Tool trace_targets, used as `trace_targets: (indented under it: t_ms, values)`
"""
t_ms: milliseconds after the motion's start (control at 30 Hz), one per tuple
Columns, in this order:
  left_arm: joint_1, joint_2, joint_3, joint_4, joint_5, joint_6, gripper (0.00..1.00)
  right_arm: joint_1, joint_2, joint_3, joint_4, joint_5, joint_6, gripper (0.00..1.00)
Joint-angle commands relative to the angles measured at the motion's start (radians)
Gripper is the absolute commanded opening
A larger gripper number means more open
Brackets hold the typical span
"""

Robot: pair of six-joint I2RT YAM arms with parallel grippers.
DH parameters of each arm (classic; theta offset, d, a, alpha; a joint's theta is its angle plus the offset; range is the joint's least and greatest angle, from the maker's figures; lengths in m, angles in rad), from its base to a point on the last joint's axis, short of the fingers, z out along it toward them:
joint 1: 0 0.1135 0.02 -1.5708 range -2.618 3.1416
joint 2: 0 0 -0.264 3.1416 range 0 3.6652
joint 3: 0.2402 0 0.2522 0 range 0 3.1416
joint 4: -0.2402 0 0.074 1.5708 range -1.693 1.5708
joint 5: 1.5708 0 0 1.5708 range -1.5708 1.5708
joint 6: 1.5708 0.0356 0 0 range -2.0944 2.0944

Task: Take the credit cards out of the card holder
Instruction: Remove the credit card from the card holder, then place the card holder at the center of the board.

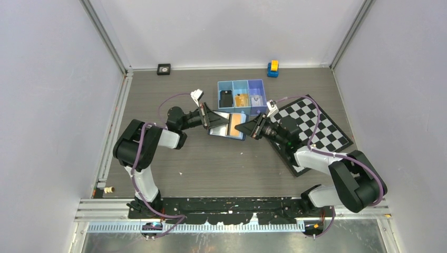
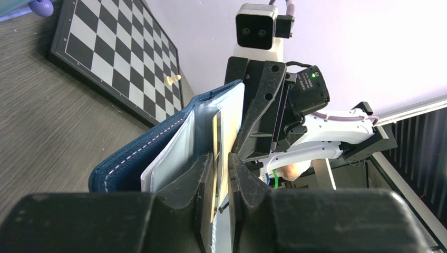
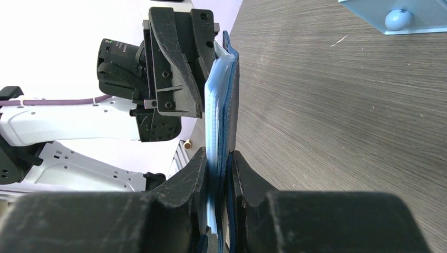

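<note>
- Pinching the orange-edged credit card (image 2: 215, 137), left hand (image 2: 222, 163) is gripping narrow; drawing straight out is looking safest.
- Clamping card holder (image 3: 230, 89) tight, right hand (image 3: 217, 161) is bracing it.

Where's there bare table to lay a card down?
Bare: the wide table strip between the near edge and the card holder, and the patch left of the tray. Crowded: tray, card holder and chessboard, right of centre.

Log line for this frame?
left gripper: shut on gold-edged card | right gripper: shut on holder | holder: open, held between both
</note>
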Motion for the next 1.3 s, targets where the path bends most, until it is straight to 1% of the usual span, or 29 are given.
trace_targets:
  t_ms: [0,133,233,267,300,333,367,500,600,700,933,967,1033,1100,1167,1267]
  values:
    - [-0.031,0.006,0.025,0.101,0.06,-0.031,0.18,0.007,0.01,0.052,0.059,-0.036,0.013,0.08]
    - [-0.038,0.011,0.03,0.097,0.066,-0.028,0.19,0.006,0.031,0.062,0.056,-0.043,0.018,0.08]
    - [-0.037,0.01,0.031,0.066,0.066,-0.013,0.17,0.006,0.032,0.063,0.051,-0.04,0.017,0.08]
    - [-0.037,0.008,0.032,0.052,0.066,-0.002,0.15,0.006,0.03,0.064,0.045,-0.038,0.016,0.08]
    - [-0.037,0.005,0.033,0.038,0.066,0.007,0.09,0.005,0.028,0.065,0.042,-0.035,0.014,0.08]
    - [-0.037,0.001,0.032,0.028,0.065,0.016,0.01,0.005,0.028,0.064,0.037,-0.032,0.013,0.08]
    - [-0.035,-0.006,0.029,0.009,0.06,0.03,0.0,0.005,0.026,0.063,0.035,-0.026,0.011,0.08]
    - [0.0,-0.073,-0.009,-0.108,0.015,0.115,0.0,-0.01,0.005,0.05,0.001,0.018,0.008,0.1]
    - [0.053,-0.11,-0.055,-0.15,-0.028,0.138,0.0,-0.032,-0.016,0.041,-0.043,0.057,0.007,0.12]
    - [0.093,-0.118,-0.088,-0.14,-0.054,0.129,0.0,-0.048,-0.012,0.039,-0.061,0.069,0.014,0.15]
    - [0.15,-0.106,-0.133,-0.057,-0.078,0.073,0.0,-0.061,0.029,0.044,-0.025,0.045,0.04,0.18]
    - [0.157,-0.109,-0.139,-0.049,-0.082,0.07,0.0,-0.061,0.032,0.049,-0.041,0.052,0.033,0.19]
    - [0.171,-0.133,-0.155,-0.049,-0.096,0.079,0.0,-0.061,0.043,0.082,-0.162,0.076,0.001,0.19]
    - [0.177,-0.173,-0.166,-0.091,-0.109,0.112,0.0,-0.061,0.072,0.123,-0.278,0.096,-0.038,0.19]
    - [0.177,-0.224,-0.169,-0.192,-0.124,0.173,0.0,-0.061,0.127,0.161,-0.348,0.096,-0.056,0.19]
    - [0.176,-0.299,-0.173,-0.343,-0.162,0.267,0.0,-0.056,0.24,0.237,-0.429,0.051,-0.066,0.19]
